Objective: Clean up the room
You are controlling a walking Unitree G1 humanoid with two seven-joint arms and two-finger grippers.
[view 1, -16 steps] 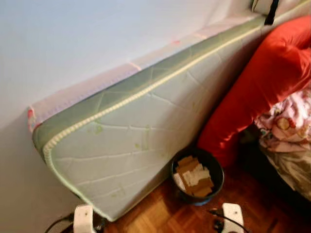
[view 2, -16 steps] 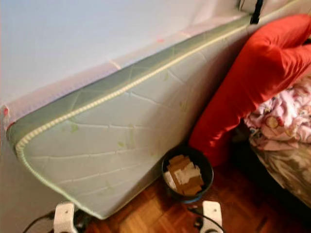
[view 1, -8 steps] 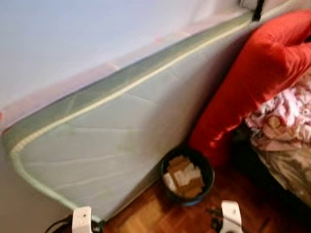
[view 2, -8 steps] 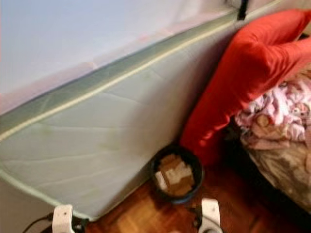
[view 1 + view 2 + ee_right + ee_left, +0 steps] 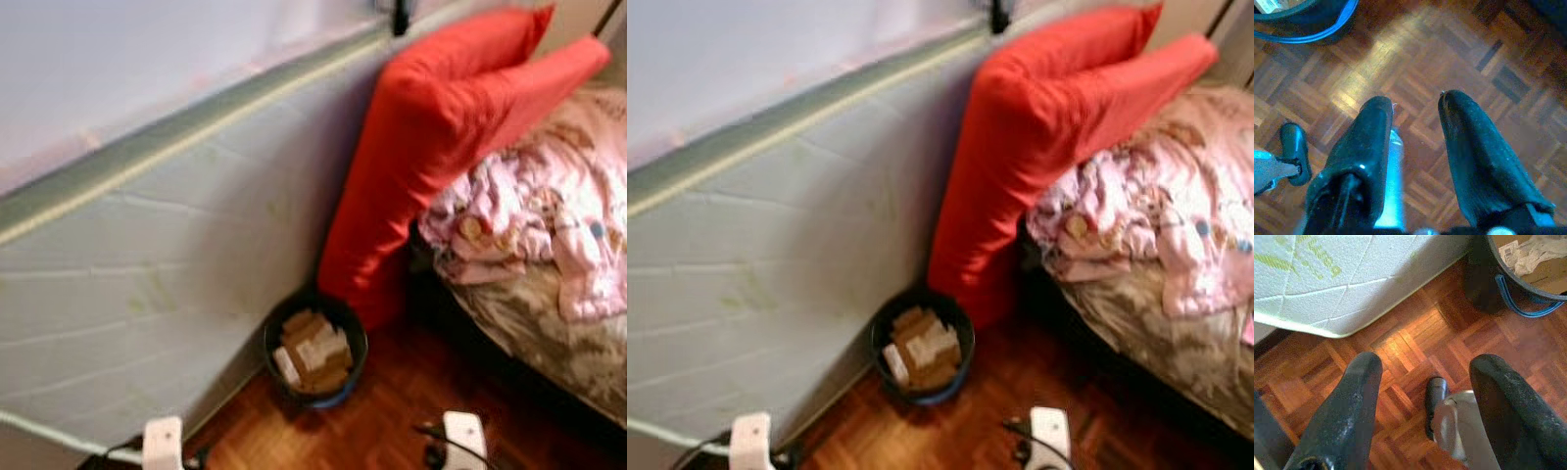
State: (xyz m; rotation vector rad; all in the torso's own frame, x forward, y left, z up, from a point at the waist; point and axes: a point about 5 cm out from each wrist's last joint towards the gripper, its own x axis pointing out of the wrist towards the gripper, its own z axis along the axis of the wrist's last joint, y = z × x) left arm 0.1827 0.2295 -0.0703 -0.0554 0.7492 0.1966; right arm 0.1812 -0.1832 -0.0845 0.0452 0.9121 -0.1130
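A black bin (image 5: 315,348) with a blue band stands on the parquet floor, holding cardboard pieces and crumpled paper (image 5: 312,351). It sits at the foot of a long red pillow (image 5: 411,166) that leans against the wall. Pink crumpled bedding (image 5: 529,215) lies on the bed (image 5: 549,343) to the right. My left gripper (image 5: 1427,364) hangs open over bare floor, with the bin (image 5: 1498,284) a short way ahead of it. Over the parquet my right gripper (image 5: 1417,100) is open too and holds nothing, the bin's rim (image 5: 1303,24) just ahead.
A pale green quilted mattress (image 5: 147,274) stands on edge against the wall on the left, touching the bin. A black cable (image 5: 436,433) is attached to my right arm. Open parquet floor (image 5: 392,421) lies between bin and bed.
The camera has swung to the right: bin, pillow and mattress sit further left in the picture and more of the bed shows. Nothing itself has moved.
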